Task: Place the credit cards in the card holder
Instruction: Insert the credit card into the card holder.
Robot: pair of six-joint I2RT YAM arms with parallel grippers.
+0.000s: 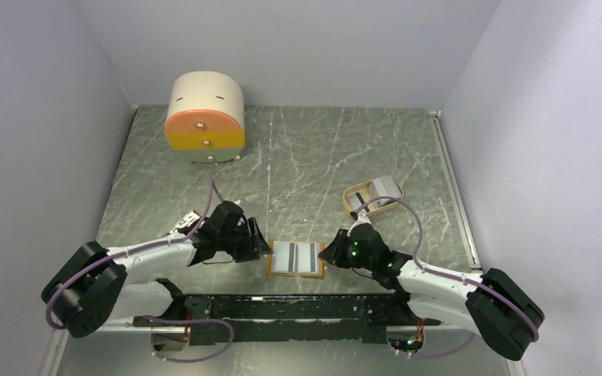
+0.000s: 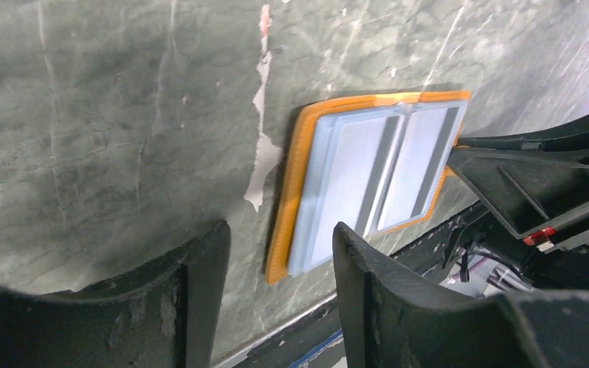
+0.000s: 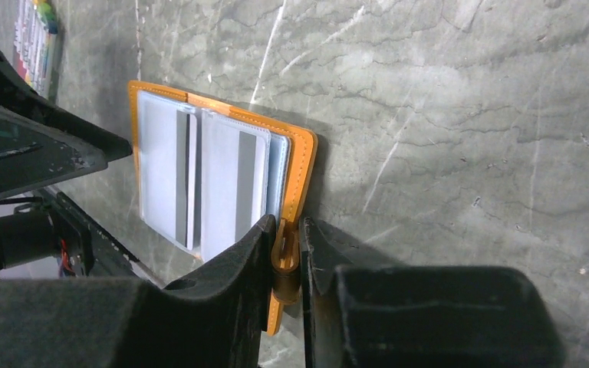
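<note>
The card holder [image 1: 294,274] lies open and flat near the table's front edge, with an orange rim [image 2: 295,169] and a pale blue inside. Two pale credit cards with dark stripes [image 1: 295,256] lie side by side in it, one at the left [image 2: 357,184] and one at the right [image 2: 422,161]. My right gripper [image 1: 331,254] is shut on the holder's orange snap tab [image 3: 286,257] at its right edge. My left gripper [image 1: 265,246] is open, low at the holder's left edge, with that edge ahead between its fingers [image 2: 280,264]. Another pale card [image 1: 386,188] lies in the tan oval tray.
The tan oval tray [image 1: 358,205] sits behind my right arm. The round cream-and-orange drawer box [image 1: 205,117] stands at the back left. A small colourful stack [image 3: 34,31] lies by my left arm. The black base rail [image 1: 298,309] runs along the near edge.
</note>
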